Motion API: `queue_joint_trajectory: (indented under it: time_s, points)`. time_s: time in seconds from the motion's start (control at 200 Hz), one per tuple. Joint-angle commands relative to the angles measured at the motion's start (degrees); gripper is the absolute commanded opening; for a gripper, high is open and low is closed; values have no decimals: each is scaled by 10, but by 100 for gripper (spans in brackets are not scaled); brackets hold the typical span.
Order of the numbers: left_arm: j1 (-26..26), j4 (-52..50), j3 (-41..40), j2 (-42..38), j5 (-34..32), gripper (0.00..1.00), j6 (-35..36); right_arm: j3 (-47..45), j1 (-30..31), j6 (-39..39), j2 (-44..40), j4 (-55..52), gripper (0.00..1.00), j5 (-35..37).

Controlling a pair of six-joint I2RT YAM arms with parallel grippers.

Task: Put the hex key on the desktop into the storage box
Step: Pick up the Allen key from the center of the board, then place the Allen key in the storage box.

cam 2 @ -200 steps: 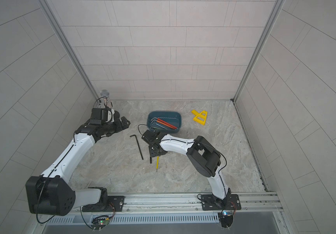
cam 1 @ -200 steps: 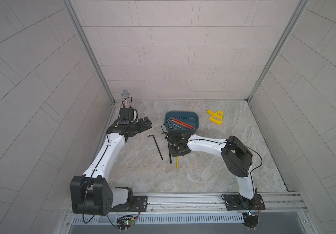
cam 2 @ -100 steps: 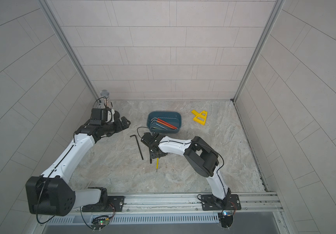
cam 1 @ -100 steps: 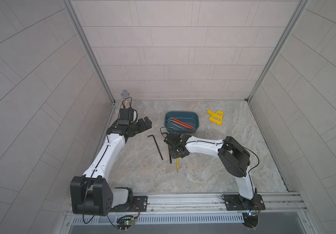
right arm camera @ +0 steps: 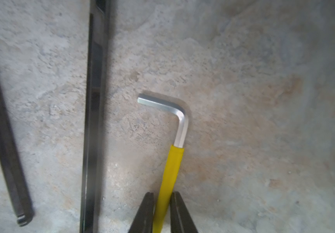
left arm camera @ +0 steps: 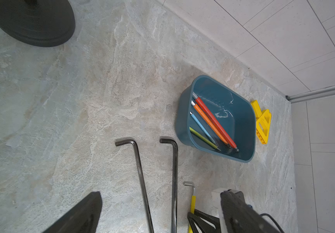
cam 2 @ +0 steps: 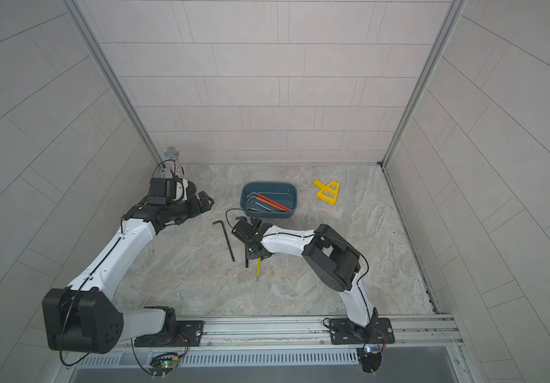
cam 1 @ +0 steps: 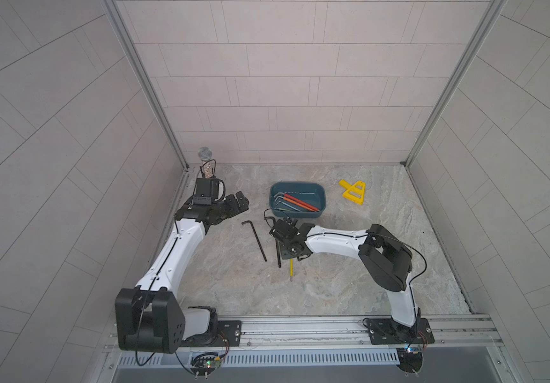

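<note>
A yellow-sleeved hex key (right arm camera: 170, 171) lies flat on the marble desktop (cam 1: 333, 282). My right gripper (right arm camera: 161, 194) is shut on its yellow shank, low over the surface. The key's free end pokes out below the gripper (cam 1: 292, 255) in both top views (cam 2: 258, 268). Two long black hex keys (cam 1: 256, 240) (cam 1: 278, 255) lie just left of it. Behind them stands the teal storage box (cam 1: 300, 215), which holds several coloured hex keys. At the back left my left gripper (left arm camera: 161, 194) hangs open and empty, well apart from the keys.
A yellow plastic frame (cam 1: 353, 192) lies right of the box. A microphone (cam 1: 205, 159) on a round black base (left arm camera: 31, 20) stands in the back left corner. Tiled walls close three sides, and a metal rail (cam 1: 300, 326) runs along the front.
The right gripper's jaws have closed in on the yellow-sleeved hex key after a small shift left. The left arm has not moved.
</note>
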Motion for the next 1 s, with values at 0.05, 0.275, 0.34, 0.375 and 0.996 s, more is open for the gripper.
queue_joint_trajectory:
  time_s: [0.05,0.275,0.34,0.375,0.996]
  points:
    - [3,10,-7,-11,1,100,-1,-25,-1,-11,-10,-39,8,20]
    - [4,11,-7,-11,2,100,-2,-26,-12,-30,-47,-54,1,37]
    - [4,12,-7,-11,2,100,-2,-28,-16,-38,-58,-57,0,38]
    - [4,11,-8,-11,2,100,-2,-28,-18,-40,-63,-59,0,39]
    - [5,117,29,40,102,100,-97,50,-128,-216,-149,-93,0,-3]
